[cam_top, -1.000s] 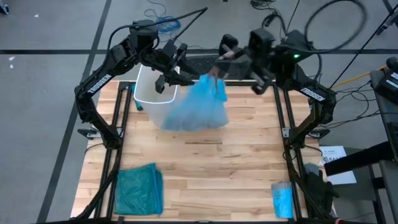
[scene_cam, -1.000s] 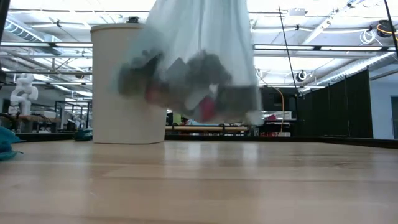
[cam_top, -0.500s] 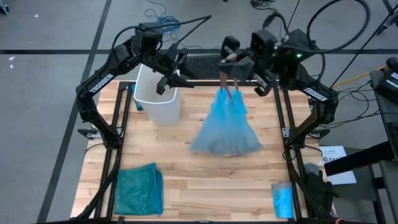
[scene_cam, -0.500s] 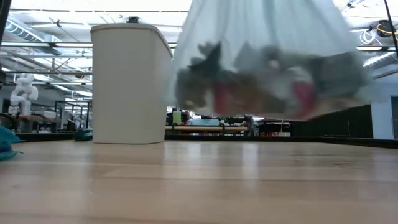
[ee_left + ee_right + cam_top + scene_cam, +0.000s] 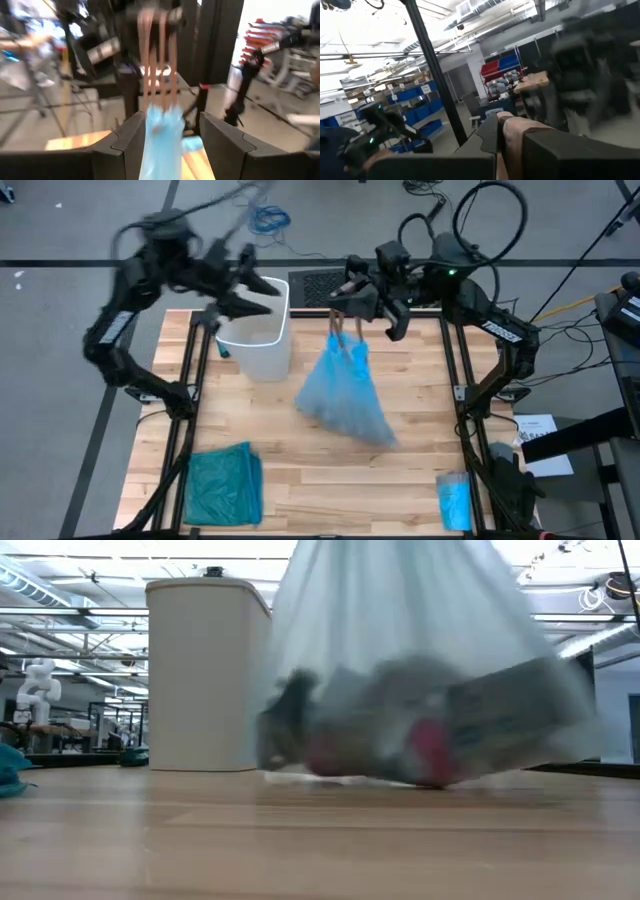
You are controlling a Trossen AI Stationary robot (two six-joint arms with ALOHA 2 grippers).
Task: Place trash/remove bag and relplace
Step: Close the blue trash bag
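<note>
Reaching in from the far right corner of the counter (image 5: 330, 460), the right arm stretches toward the middle with its tool (image 5: 345, 298) clenched on the brownish drawstrings at the neck of the pale blue bag (image 5: 342, 390). The bag hangs down from that grip and slants toward the near right, its full bottom brushing or just clearing the counter in the low view; the trash (image 5: 400, 745) shows through the plastic as dark scraps with red patches. The left arm is bent back beyond the far left corner, its tool (image 5: 240, 292) released and empty above the far rim of the white bin (image 5: 255, 340).

Compared with half a second ago, the left arm has swung outward and away from the bag, the right tool has shifted a little to the left, and the bag has sunk lower and swung leftward. The bin, the teal-green bag (image 5: 222, 485) at the near left and the small blue packet (image 5: 455, 500) at the near right have stayed put.
</note>
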